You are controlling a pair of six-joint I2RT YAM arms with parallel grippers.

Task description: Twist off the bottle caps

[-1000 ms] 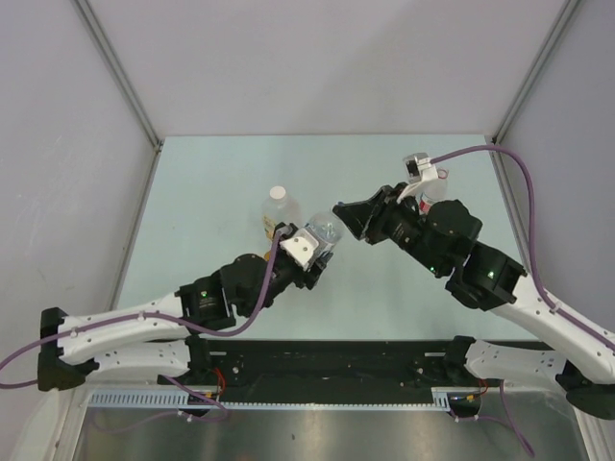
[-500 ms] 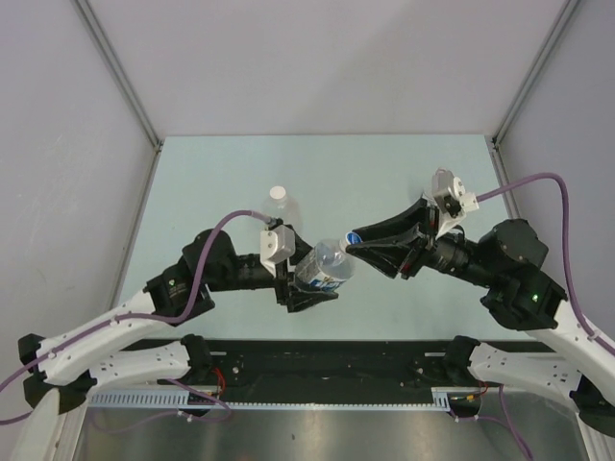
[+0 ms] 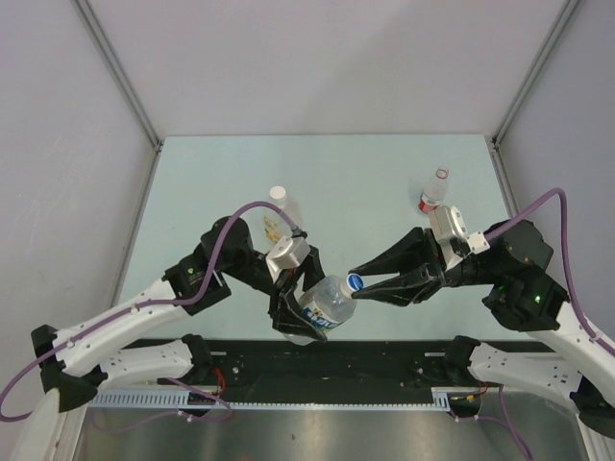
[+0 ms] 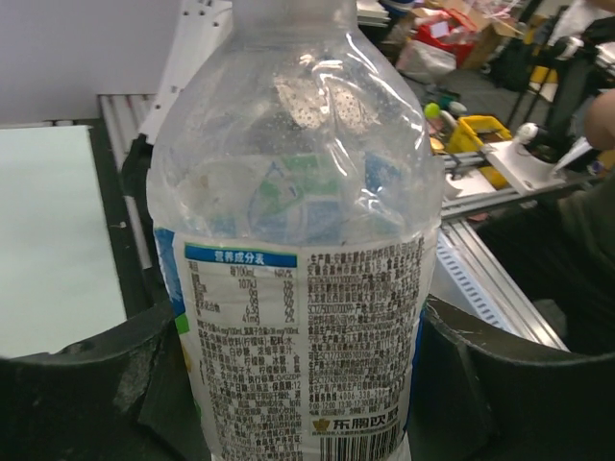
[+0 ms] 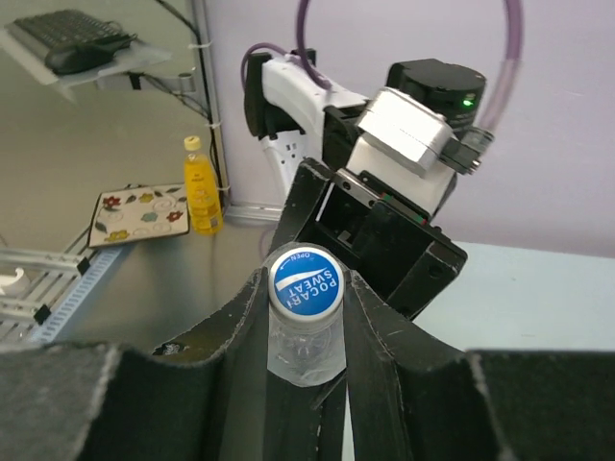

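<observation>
Over the table's (image 3: 192,173) near edge, the left gripper (image 3: 300,317) clamps the tilted Pocari Sweat bottle (image 3: 329,300); the right gripper (image 3: 357,284) pinches its blue cap (image 5: 304,280). A loose body grip could let the bottle spin with it

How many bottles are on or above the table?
3: a bottle in the left gripper, its blue cap in the right gripper; a white-cap bottle behind the left arm; a red-cap bottle far right.

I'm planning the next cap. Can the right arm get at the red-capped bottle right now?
Probably not yet: the right gripper is shut on the blue cap of the bottle in the left gripper. The red-capped bottle stands unobstructed behind it.
</observation>
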